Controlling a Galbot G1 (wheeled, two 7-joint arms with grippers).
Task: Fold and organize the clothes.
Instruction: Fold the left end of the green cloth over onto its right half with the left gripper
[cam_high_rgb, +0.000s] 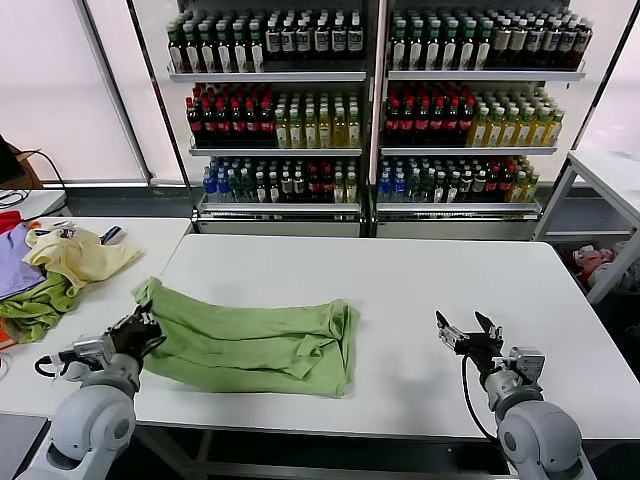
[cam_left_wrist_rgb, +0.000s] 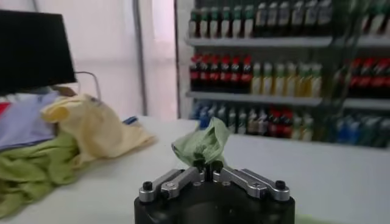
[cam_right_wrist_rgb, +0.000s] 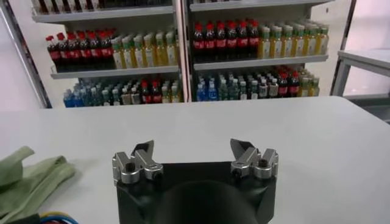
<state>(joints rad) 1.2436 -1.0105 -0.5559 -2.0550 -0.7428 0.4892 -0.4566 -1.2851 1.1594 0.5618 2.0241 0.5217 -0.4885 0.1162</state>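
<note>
The left gripper (cam_high_rgb: 140, 331) was clenched on a small pinch of the light green shirt (cam_high_rgb: 255, 345) at its left edge, the shirt lying rumpled on the near left of the white worktop (cam_high_rgb: 420, 290). That thin pinch could slip free if pulled, or the fabric could bunch rather than fold. The right gripper (cam_high_rgb: 468, 335) hovered released, well to the right of the shirt.

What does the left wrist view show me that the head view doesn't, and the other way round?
Only the left wrist view: the left gripper shut, with a bunched tuft of the green shirt pinched between its fingertips.

Only the head view: the whole shirt spread across the white table, and the right gripper open, well clear of the fabric.

Both: the pale yellow garment on the side table, and the bottle shelves behind.
</note>
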